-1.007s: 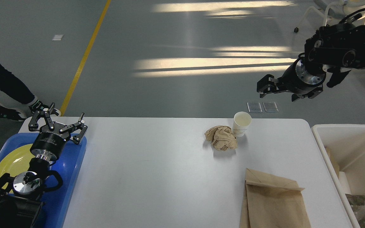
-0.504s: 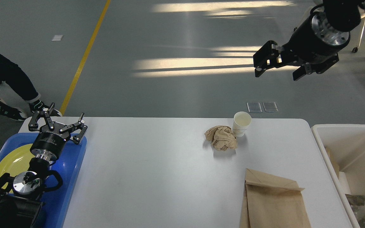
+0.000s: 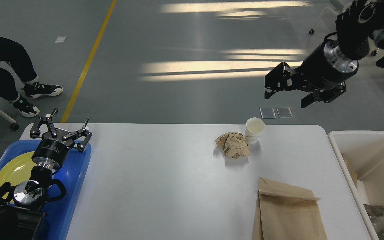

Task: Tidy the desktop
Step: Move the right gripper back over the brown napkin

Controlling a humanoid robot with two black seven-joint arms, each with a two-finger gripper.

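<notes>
The desktop [image 3: 165,186] carries a paper ball [image 3: 232,145] right of centre toward the far edge, with a cup [image 3: 254,130] touching its right side. A paper bag [image 3: 287,211] lies flat at the near edge, nearer than both. A tray [image 3: 73,203] holding a plate [image 3: 12,170] sits at the left end. A bin [image 3: 362,136] stands just beside the right end.

A grey floor [image 3: 185,96] carries bright bands of sunlight [image 3: 218,66]. A yellow line [image 3: 87,63] runs left of the bands.
</notes>
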